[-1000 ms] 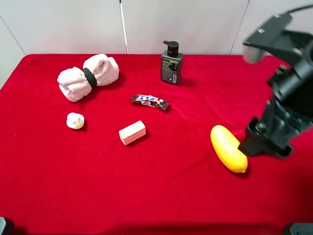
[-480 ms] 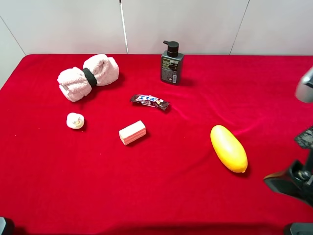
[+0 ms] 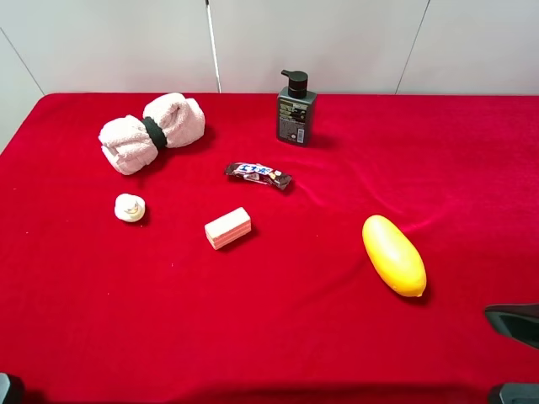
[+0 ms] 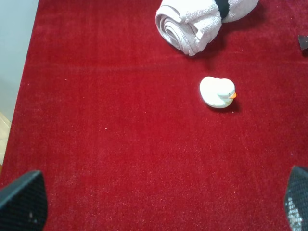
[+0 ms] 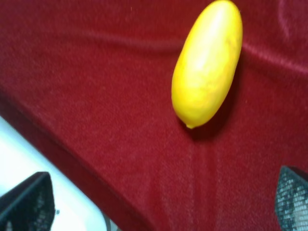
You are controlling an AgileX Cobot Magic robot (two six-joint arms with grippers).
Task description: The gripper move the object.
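The candy bar (image 3: 259,175), dark brown with a white, blue and red label, lies flat on the red cloth near the table's middle, with nothing touching it. My right gripper (image 5: 159,202) is open and empty, its fingertips (image 5: 26,202) wide apart over the table's front right edge, near the yellow oval fruit (image 5: 208,62). Only a dark part of it (image 3: 515,322) shows in the exterior view, far from the bar. My left gripper (image 4: 159,204) is open and empty at the front left, its fingertips (image 4: 21,202) wide apart.
A rolled pink towel (image 3: 152,131) lies at the back left, with a small white duck toy (image 3: 129,207) in front of it. A pink block (image 3: 227,228) sits just in front of the bar. A black pump bottle (image 3: 296,109) stands behind it. The yellow fruit (image 3: 393,255) lies at the right.
The right arm has drawn back from beside the yellow fruit toward the front right corner and has almost left the exterior view. No object has moved.
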